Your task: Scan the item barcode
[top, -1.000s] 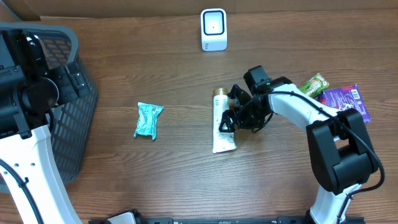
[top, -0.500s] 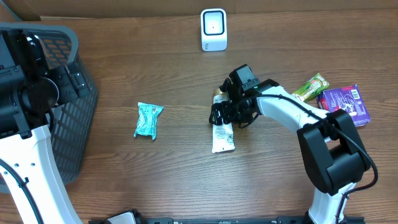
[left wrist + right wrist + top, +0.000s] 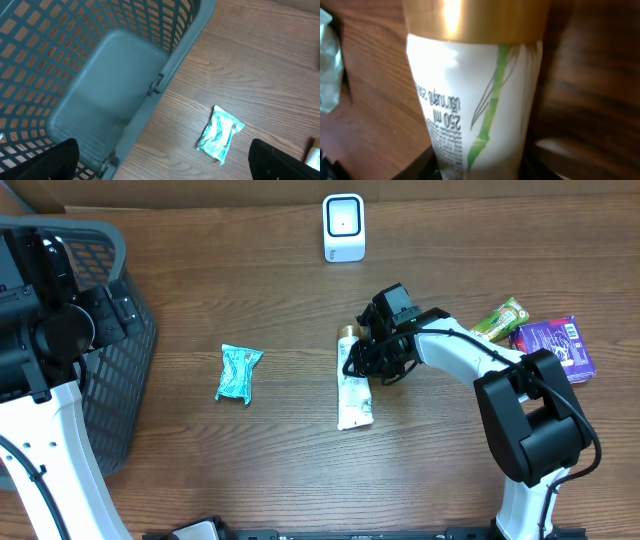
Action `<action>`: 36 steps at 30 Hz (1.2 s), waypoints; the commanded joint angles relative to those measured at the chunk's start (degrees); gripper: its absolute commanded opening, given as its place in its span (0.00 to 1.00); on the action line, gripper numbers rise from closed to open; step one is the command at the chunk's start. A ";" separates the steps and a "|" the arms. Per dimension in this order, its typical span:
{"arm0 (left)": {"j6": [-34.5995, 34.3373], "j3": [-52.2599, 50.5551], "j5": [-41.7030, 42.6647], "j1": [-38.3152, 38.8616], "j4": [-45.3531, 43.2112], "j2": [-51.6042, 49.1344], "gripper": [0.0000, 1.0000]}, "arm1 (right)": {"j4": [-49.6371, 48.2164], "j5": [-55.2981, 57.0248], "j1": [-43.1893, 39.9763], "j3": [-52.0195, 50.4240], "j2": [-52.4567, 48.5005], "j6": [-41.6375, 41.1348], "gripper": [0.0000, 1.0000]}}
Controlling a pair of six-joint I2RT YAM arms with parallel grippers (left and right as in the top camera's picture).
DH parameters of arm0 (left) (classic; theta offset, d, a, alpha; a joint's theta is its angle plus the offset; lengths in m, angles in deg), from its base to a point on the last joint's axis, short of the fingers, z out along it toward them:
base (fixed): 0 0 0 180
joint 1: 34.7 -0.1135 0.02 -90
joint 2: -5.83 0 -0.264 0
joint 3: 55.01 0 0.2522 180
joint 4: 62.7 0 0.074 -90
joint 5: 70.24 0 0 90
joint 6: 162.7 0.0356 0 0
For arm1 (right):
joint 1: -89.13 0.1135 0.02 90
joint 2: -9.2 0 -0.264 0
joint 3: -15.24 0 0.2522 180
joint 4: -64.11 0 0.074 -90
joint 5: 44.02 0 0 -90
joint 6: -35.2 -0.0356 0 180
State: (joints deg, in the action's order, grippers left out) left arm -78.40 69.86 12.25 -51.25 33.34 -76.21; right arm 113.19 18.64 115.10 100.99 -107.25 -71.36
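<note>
A white tube with a gold cap lies on the wooden table, cap end toward the back. My right gripper is down on its upper part. In the right wrist view the tube fills the space between the dark fingers, which are still closing on it, so the gripper is not yet shut. The white scanner stands upright at the back centre. My left gripper hangs open above the basket's edge, holding nothing.
A grey mesh basket stands at the left. A teal packet lies between basket and tube, also seen in the left wrist view. A green snack bar and a purple packet lie at the right.
My right gripper moved left from beside the tube onto its upper part and is closing its fingers on it. The tube shifted slightly left. The left arm stayed still.
</note>
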 commanded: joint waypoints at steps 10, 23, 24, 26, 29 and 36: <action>-0.74 1.03 0.28 -0.15 -0.13 -0.20 1.00 | 4.85 -0.46 -1.38 -5.51 -7.23 1.99 0.29; -0.74 1.01 0.28 -0.15 -0.13 -0.20 1.00 | 10.38 -1.14 -5.49 1.14 -6.71 5.57 0.11; -0.74 1.03 0.26 -0.15 -0.13 -0.22 1.00 | 11.45 -1.42 -5.49 2.25 -6.29 6.51 0.05; -0.74 1.03 0.28 -0.15 -0.13 -0.22 0.99 | 14.05 -1.49 -5.49 4.92 -5.07 7.93 0.04; -0.74 1.03 0.28 -0.15 -0.13 -0.22 0.99 | 19.30 -2.75 -5.49 10.40 -1.97 9.86 0.04; -0.74 1.01 0.26 -0.15 -0.13 -0.22 1.00 | 29.33 -15.02 -5.49 25.51 7.02 15.39 0.04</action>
State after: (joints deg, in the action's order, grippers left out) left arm -78.40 69.86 12.23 -51.25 33.36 -76.21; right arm 141.25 10.93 109.84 118.65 -108.95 -59.27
